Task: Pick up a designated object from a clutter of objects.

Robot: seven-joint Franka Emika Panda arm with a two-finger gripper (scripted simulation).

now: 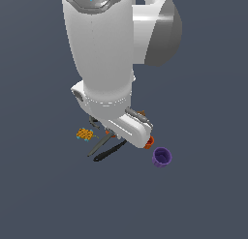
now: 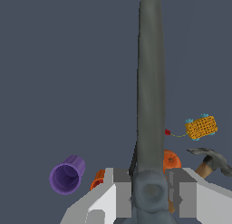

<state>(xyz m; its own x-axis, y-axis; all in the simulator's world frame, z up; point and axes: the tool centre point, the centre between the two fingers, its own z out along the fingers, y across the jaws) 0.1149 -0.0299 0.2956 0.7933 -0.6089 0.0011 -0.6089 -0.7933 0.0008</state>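
As the gripper [image 2: 149,191] closes on the scissors [image 2: 150,82] at the pivot, their thin, stiff, slick metal blades look light.

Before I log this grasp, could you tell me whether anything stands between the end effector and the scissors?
Nothing visible does. In the wrist view the scissors sit right between the fingers of the end effector, blade pointing away. The orange ball and black tool lie close beside, not between.
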